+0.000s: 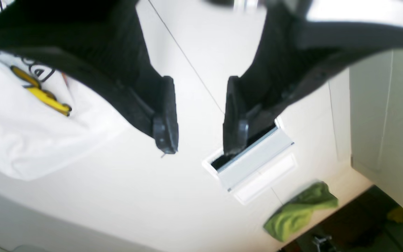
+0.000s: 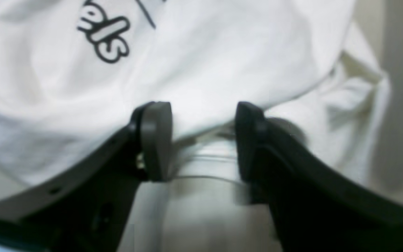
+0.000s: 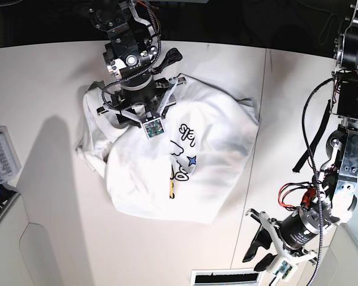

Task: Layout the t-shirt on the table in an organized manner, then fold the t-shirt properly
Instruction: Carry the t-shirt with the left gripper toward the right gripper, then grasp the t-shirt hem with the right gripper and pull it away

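While the t-shirt (image 3: 179, 161) lies rumpled, print up, at the centre of the base frame on the counter (image 3: 42, 89), I log it as not yet laid out.

Right gripper (image 2: 203, 140): over the shirt's upper-left part, jaws about half open, holding nothing; a cloth edge lies between them.
Left gripper (image 1: 199, 113): lower right of the base frame, well clear of the shirt, jaws part open, empty.
Handling: I judge it best to pinch one layer and draw outward.
Views: only the left wrist view shows the green cloth (image 1: 299, 211); the right wrist view shows the bunched folds.
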### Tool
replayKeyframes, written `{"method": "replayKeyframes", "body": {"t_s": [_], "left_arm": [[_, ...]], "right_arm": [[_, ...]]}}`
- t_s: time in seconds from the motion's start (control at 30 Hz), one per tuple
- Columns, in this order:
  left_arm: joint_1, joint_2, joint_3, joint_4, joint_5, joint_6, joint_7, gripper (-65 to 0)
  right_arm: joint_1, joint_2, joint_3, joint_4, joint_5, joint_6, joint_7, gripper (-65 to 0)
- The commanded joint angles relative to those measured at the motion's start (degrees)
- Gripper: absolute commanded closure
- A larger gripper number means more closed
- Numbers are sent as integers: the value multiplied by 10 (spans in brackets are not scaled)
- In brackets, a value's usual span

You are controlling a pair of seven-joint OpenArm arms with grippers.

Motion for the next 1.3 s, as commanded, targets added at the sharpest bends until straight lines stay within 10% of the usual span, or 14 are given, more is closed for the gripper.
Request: {"method": "replayKeyframes", "body": {"t_s": [0.0,0.17,0.63,1.27], "left_arm": [[-11,-6,-5,9,-6,3,-11,-251],[28,-6,-5,9,-5,3,-16,-251],[55,-15,-5,9,18,3,-20,-251],[55,-17,-5,9,20,3,-33,-251]], "right_arm": [[-2,-7,7,17,21,14,14,-295],[-19,-38,35,25,127,56,21,-295],[-57,-49,111,71,116,56,41,-295],[-63,-59,217,36,312,139,68,-295]]}}
